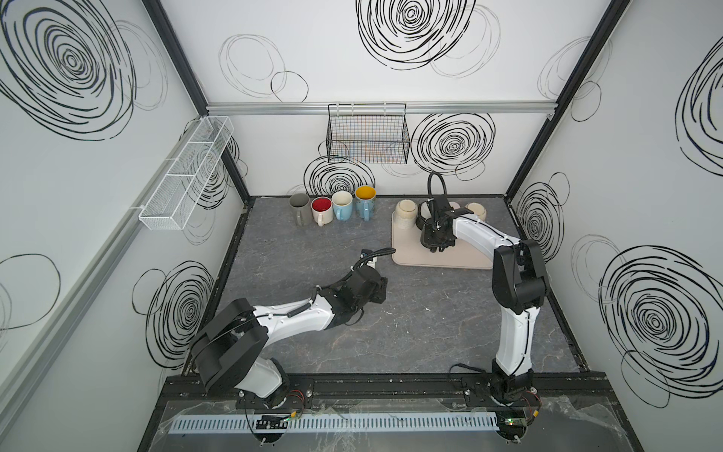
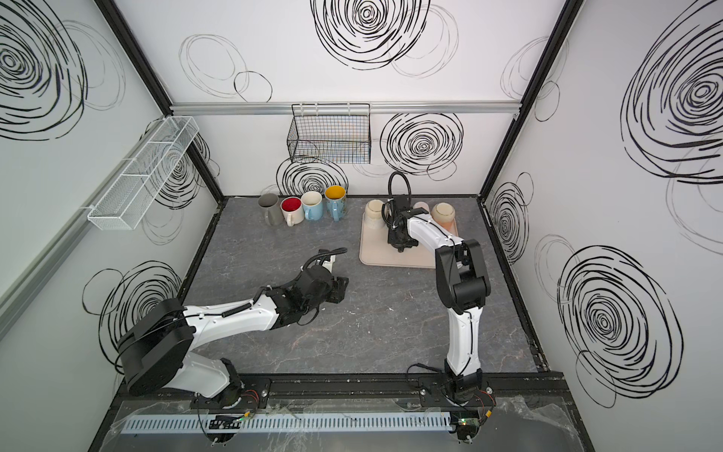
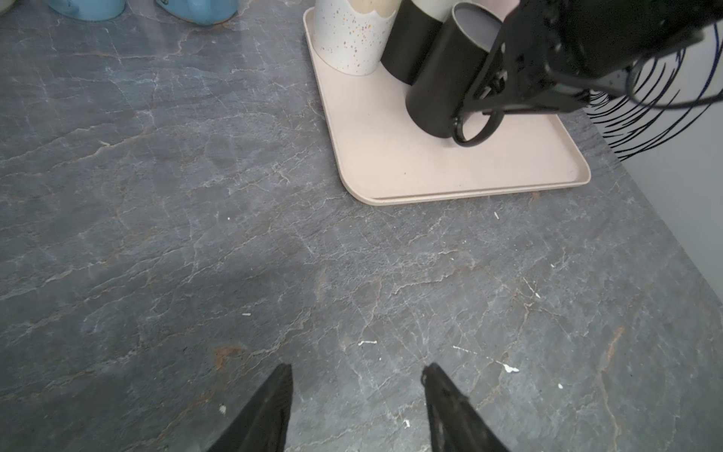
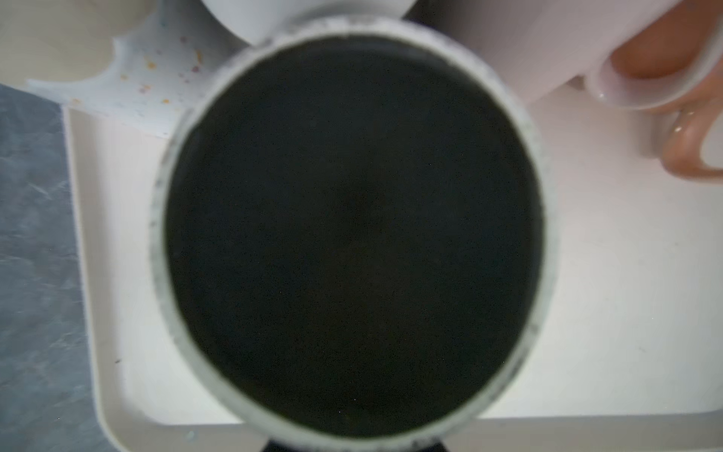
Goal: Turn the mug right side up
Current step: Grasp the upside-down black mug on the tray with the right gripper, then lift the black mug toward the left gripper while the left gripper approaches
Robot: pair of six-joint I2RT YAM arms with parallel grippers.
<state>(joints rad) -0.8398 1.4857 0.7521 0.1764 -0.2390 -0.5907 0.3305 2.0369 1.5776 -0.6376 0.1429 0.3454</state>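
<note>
The black mug [image 3: 438, 86] was seen standing upside down on the beige tray [image 3: 391, 168], which was placed right of centre, toward the back wall, in both top views. From above, the mug was almost wholly hidden under the right gripper [image 1: 435, 247] and its wrist, so its position was read mainly from the left wrist view. There the right gripper's fingers were seen drawn together on the mug's handle [image 3: 475, 131], although the exact contact was hard to make out, dark against dark. In the right wrist view the frame was nearly filled by the mug's base [image 4: 352, 235], a dark disc with a pale ring, out of focus, and the fingers themselves were covered by it. A speckled white mug [image 3: 352, 39] and a second black mug [image 3: 410, 51] were set just beside it on the tray, both cut off by the frame edge. A pink mug [image 4: 528, 47] and an orange handle [image 4: 671, 152] were only partly caught. The left gripper [image 3: 356, 371] was held over the bare grey counter [image 3: 195, 235], near the middle of the frame in the top views, its fingers spread apart with nothing between them. A row of four upright mugs [image 1: 342, 205] was lined up along the back edge, left of the tray.
</note>
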